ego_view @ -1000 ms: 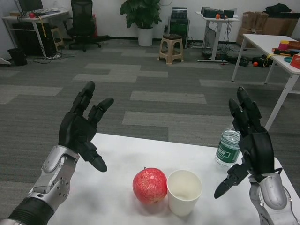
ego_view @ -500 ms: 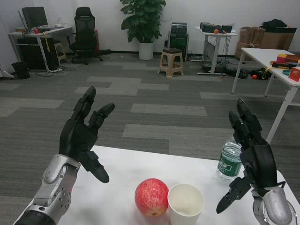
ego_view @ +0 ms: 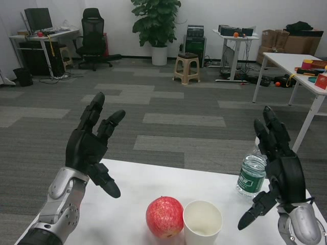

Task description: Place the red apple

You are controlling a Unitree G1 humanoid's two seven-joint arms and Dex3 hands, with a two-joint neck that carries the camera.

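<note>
A red apple (ego_view: 164,217) rests on the white table (ego_view: 138,184) near its front edge, touching or nearly touching a white paper cup (ego_view: 203,223) on its right. My left hand (ego_view: 92,148) is raised above the table's left side, fingers spread and holding nothing, up and left of the apple. On the right, my right hand (ego_view: 278,171) is also lifted with fingers apart and empty, to the right of the cup.
A clear water bottle with a green label (ego_view: 250,175) stands at the table's right, just behind my right hand. Beyond the table lie a carpeted floor, a stool (ego_view: 186,53), a potted plant, desks and another white table (ego_view: 301,53) at far right.
The camera tilted up slightly, so the table things sit lower in the picture. Both hands stay raised and open; the apple and cup have not moved.
</note>
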